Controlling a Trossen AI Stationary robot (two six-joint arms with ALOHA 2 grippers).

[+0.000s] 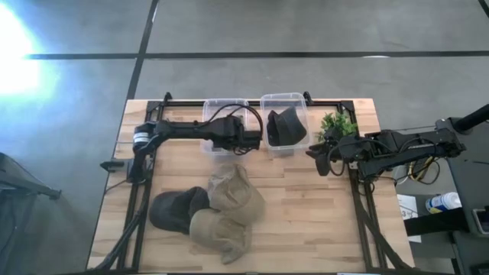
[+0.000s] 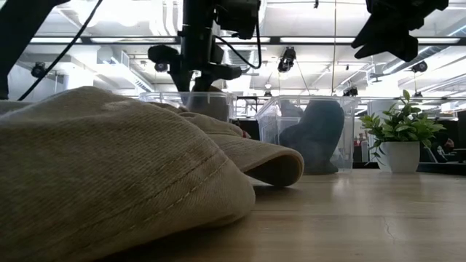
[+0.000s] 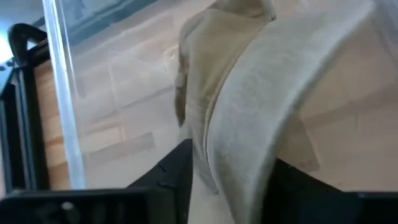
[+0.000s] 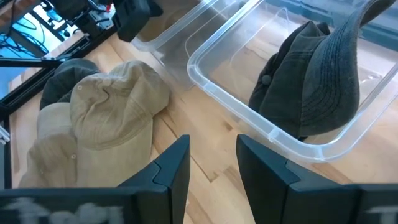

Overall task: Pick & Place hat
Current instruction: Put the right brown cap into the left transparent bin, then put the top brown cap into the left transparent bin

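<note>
The left hand point(image 1: 256, 140) is out over the left of the two clear bins point(image 1: 223, 114), and its own camera shows its two fingers point(image 3: 177, 171) opening at the brim of a tan cap point(image 3: 261, 93), which is down inside the clear wall with the wooden surface point(image 1: 306, 198) showing through beneath. The right hand point(image 1: 319, 158) waits with its fingers apart and nothing between them, beside the small potted plant point(image 1: 337, 125) and just off the right-hand bin point(image 1: 283, 103), which already has a dark cap point(image 1: 286, 127) slumped in it. Nearer the front edge sits a loose heap: two more tan caps point(image 1: 237, 195) overlapping a dark cap point(image 1: 172, 210). These look like light, floppy things; the crown of the cap in the left bin sags and folds under its own weight, while the brim keeps its curve. That brim strikes me as the sensible place to take hold, being stiff enough to sit squarely between the fingers, where a pinch of crown cloth would likely bunch and slide. The cloth looks matte and grippy rather than slick, and nothing here is breakable. The one worry is a dangling crown catching on the bin's rim, or a pick from the heap dragging its neighbour along.
</note>
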